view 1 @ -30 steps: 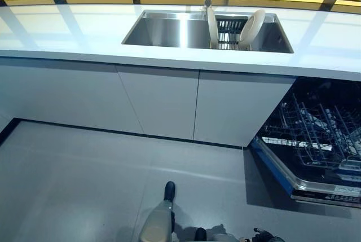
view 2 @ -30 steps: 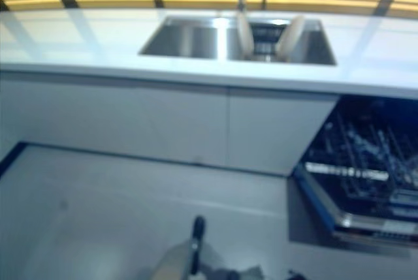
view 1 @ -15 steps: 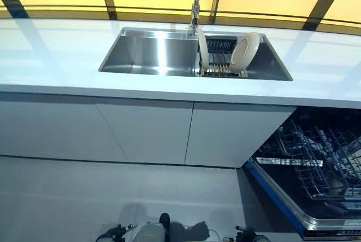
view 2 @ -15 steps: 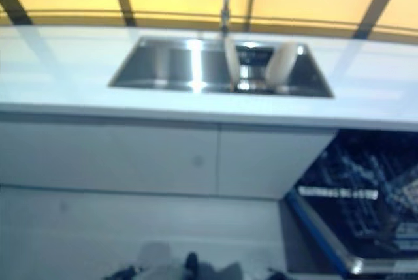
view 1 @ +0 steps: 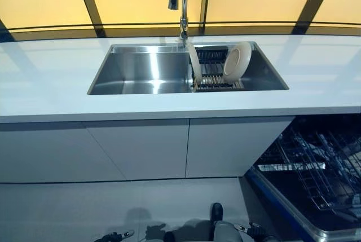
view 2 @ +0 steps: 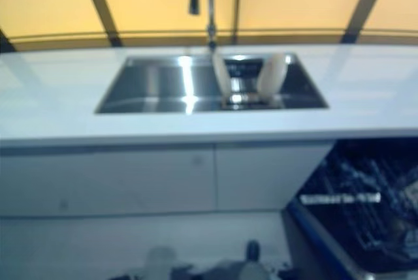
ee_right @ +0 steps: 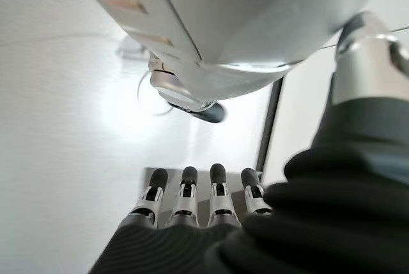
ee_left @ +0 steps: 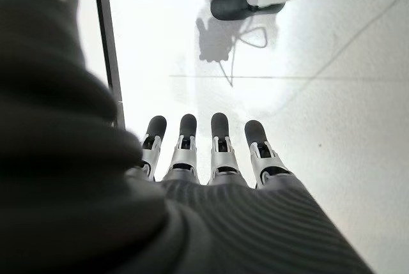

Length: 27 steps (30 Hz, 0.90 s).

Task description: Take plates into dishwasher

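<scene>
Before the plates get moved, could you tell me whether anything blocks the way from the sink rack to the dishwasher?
Nothing visible does. The two plates stand in the rack in the sink; the dishwasher is open at lower right, below the bare worktop.

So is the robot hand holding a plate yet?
No, both plates stand in the rack inside the sink, and the left robot hand and right robot hand hang empty over the floor.

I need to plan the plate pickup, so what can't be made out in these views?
- Dishwasher: left eye view's edge cuts it off; rack contents unclear.
- Plates in the sink: the edge-on plate's face is unseen; the rack's far side is hidden behind them.
- Left robot hand and right robot hand: thumbs hidden by the covers.
</scene>
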Available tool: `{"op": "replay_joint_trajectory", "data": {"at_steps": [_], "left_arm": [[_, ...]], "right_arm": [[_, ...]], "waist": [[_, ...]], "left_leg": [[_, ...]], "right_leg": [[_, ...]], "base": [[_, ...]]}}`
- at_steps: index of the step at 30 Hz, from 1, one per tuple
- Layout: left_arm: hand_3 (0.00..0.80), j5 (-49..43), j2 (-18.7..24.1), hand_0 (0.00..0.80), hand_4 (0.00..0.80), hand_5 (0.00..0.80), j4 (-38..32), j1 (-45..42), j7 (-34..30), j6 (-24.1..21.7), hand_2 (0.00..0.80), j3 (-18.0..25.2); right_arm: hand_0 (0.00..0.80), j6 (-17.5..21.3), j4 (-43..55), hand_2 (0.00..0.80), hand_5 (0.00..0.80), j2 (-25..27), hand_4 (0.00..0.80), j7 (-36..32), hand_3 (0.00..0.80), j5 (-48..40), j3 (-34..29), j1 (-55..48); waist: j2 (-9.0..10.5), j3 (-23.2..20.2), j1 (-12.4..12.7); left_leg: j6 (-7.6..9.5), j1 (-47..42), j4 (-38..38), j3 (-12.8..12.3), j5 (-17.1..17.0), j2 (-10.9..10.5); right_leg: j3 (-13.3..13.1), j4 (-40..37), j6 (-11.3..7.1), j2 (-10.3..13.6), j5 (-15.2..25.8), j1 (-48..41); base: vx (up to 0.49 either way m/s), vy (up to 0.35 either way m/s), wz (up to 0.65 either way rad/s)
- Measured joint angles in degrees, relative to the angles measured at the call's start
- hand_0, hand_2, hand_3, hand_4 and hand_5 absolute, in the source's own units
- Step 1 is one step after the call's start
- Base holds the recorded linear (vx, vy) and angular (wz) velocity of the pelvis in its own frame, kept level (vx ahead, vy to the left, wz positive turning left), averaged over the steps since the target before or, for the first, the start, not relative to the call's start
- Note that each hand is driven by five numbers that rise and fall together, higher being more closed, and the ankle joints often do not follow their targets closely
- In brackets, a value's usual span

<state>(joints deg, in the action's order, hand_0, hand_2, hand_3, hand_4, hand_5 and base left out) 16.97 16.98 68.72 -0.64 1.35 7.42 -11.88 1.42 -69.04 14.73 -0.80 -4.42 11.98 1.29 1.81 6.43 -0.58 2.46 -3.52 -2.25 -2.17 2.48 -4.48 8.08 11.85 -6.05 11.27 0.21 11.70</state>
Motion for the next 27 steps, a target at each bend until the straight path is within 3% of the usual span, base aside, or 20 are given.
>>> {"op": "replay_joint_trajectory", "data": {"at_steps": [3,6,8,9,12,15,18,20,27], "left_arm": [[0.000,-0.9,-0.3,0.000,0.000,0.000,-0.5,-1.4,-1.8,1.1,0.000,0.0],[0.000,-2.8,-0.4,0.000,0.000,0.000,-2.5,-3.1,-2.4,2.3,0.000,0.4],[0.000,-3.4,-0.3,0.000,0.000,0.000,-4.8,-3.8,-2.9,3.0,0.000,2.3],[0.000,-4.4,0.0,0.000,0.000,0.000,-6.1,-4.1,-3.5,3.3,0.000,2.6],[0.000,-5.0,2.1,0.000,0.000,0.000,-7.1,-4.4,-4.3,3.0,0.000,4.3],[0.000,-5.1,4.4,0.000,0.000,0.000,-4.9,-4.9,-4.4,2.4,0.000,6.1],[0.000,-7.4,5.1,0.000,0.000,0.000,-4.5,-5.5,-4.4,1.7,0.000,7.1],[0.000,-8.6,5.0,0.000,0.000,0.000,-4.6,-5.3,-4.4,1.0,0.000,7.1],[0.000,-9.5,5.0,0.000,0.000,0.000,-4.5,-4.2,-4.7,0.9,0.000,5.3]], "right_arm": [[0.000,-0.1,2.1,0.000,0.000,2.5,0.000,-4.7,0.000,0.6,0.5,0.9],[0.000,-0.6,14.3,0.000,0.000,9.5,0.000,-15.5,0.000,2.2,2.9,1.3],[0.000,-0.7,26.0,0.000,0.000,16.8,0.000,-24.8,0.000,3.1,3.9,1.9],[0.000,-3.0,34.7,0.000,0.000,21.6,0.000,-29.5,0.000,3.0,4.5,1.3],[0.000,-8.8,56.2,0.000,0.000,33.5,0.000,-41.8,0.000,-8.0,0.3,2.1],[0.000,-14.1,67.3,0.000,0.000,32.4,0.000,-47.1,0.000,-26.0,-6.6,7.0],[0.000,-16.5,69.4,0.000,0.000,27.8,0.000,-46.9,0.000,-40.2,-9.7,12.4],[0.000,-16.8,68.9,0.000,0.000,27.7,0.000,-45.1,0.000,-45.0,-10.7,15.0],[0.000,-14.0,52.7,0.000,0.000,33.9,0.000,-23.7,0.000,-64.0,-18.0,35.8]], "waist": [[-0.81,-0.3,0.7],[-1.56,-0.8,1.5],[-1.54,-0.8,1.4],[-1.53,-0.8,1.4],[-1.16,-0.7,0.7],[-0.09,-0.6,-0.5],[0.67,-0.7,-0.3],[0.85,-0.7,-0.2],[0.05,-0.4,0.0]], "left_leg": [[-2.92,-1.8,-1.3,0.7,2.1,3.5],[-4.31,-2.4,-0.5,0.6,2.6,6.7],[-4.33,-2.6,0.3,0.5,2.6,7.7],[-4.50,-2.9,0.9,0.5,2.5,8.0],[-4.93,-3.9,2.1,0.0,2.3,8.3],[-6.12,-4.7,3.5,-1.4,1.6,8.3],[-5.70,-4.9,3.9,-2.4,1.9,8.0],[-5.70,-4.9,3.9,-2.4,1.9,7.9],[-6.11,-5.4,3.7,-2.4,2.0,8.2]], "right_leg": [[3.0,-3.9,4.38,-3.1,3.5,-4.0],[4.3,-7.5,5.99,-6.5,4.1,-6.3],[4.7,-8.6,6.45,-7.6,4.4,-6.7],[4.9,-8.9,6.56,-7.9,4.4,-6.9],[5.1,-9.6,6.54,-8.3,4.4,-7.7],[4.8,-9.8,6.32,-8.1,4.5,-7.5],[5.0,-9.8,6.00,-7.6,4.6,-7.3],[5.0,-9.8,5.94,-7.5,4.6,-7.3],[5.0,-10.0,5.94,-8.1,4.5,-7.7]], "base": [[0.209,-0.199,0.29],[0.131,-0.145,0.00],[0.084,-0.103,0.00],[0.063,-0.074,0.05],[0.065,-0.042,0.00],[0.059,-0.027,-0.17],[0.058,-0.036,-0.17],[0.047,-0.038,0.02],[0.100,-0.088,0.00]]}}
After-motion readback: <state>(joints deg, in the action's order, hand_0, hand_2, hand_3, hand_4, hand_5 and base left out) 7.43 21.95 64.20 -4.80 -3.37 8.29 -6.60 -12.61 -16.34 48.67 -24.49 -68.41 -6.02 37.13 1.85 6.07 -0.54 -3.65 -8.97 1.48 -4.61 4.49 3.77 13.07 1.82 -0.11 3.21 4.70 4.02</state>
